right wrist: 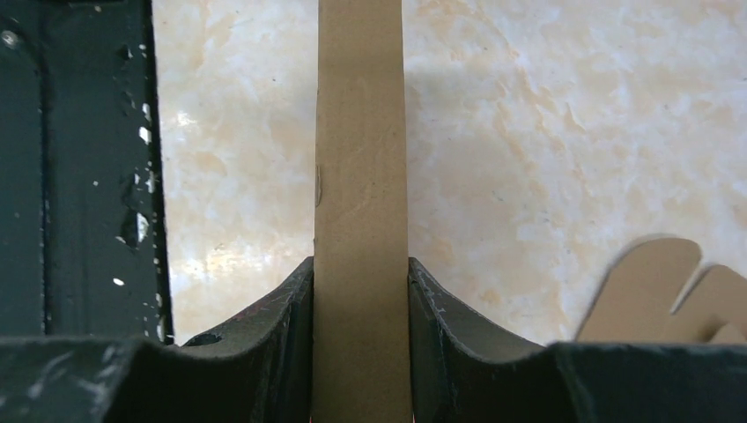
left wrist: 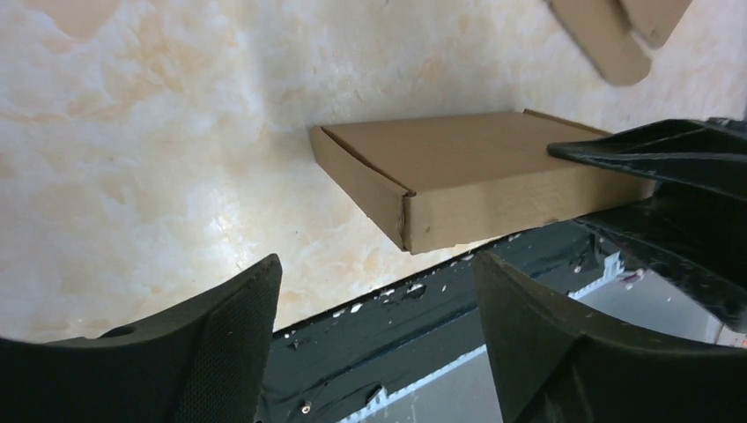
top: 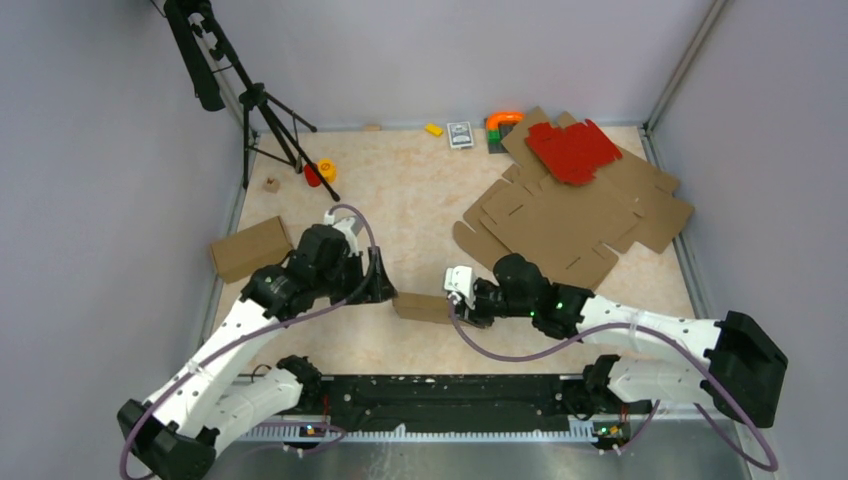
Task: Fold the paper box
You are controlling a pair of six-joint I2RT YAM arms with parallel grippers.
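Observation:
The paper box (top: 420,306) is a folded, closed brown cardboard box held level near the table's front edge, between the two arms. My right gripper (top: 457,300) is shut on its right end. In the right wrist view the box (right wrist: 361,159) fills the gap between the fingers (right wrist: 291,308), both pressed against its flat faces. My left gripper (top: 385,290) stands just off the box's left end. In the left wrist view it (left wrist: 377,264) is open and holds nothing. The box (left wrist: 458,176) lies beyond its fingertips, and the right gripper's dark fingers (left wrist: 652,154) clamp the far end.
A second folded brown box (top: 250,247) lies at the left edge. Flat brown die-cut sheets (top: 570,215) with a red sheet (top: 572,150) on top fill the back right. A tripod (top: 262,105) and small toys (top: 320,172) stand at the back left. The black base rail (top: 450,390) runs along the front.

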